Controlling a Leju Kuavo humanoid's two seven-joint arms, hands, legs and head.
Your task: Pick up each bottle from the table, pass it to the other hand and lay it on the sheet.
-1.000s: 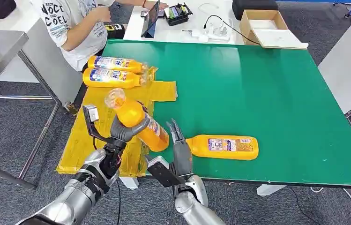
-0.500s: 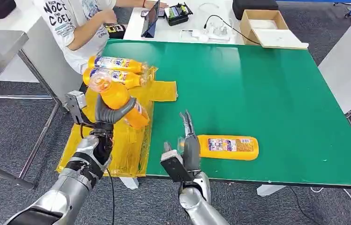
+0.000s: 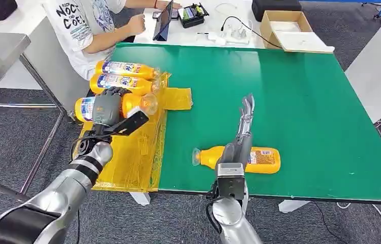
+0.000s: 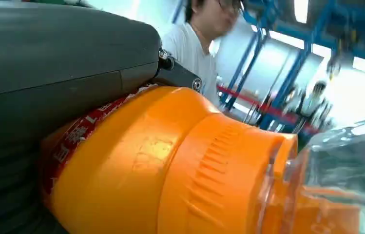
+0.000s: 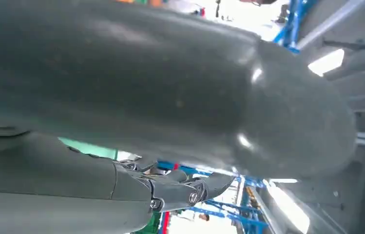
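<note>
Four orange bottles, clear caps: two (image 3: 125,68) (image 3: 122,83) on yellow sheet (image 3: 132,152), one (image 3: 127,104) gripped by left hand (image 3: 106,109), one (image 3: 259,160) on green worktop (image 3: 290,91). Right hand (image 3: 244,124) empty, fingers extended.

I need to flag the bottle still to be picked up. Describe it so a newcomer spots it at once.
On the green table, look near the front edge, right of the yellow sheet. The bottle lies there on its side, alone on bare green, while the others lie over the sheet.

A person (image 3: 84,25) sits by a tablet (image 3: 165,19); a cardboard box (image 3: 287,28) lies beyond the table
</note>
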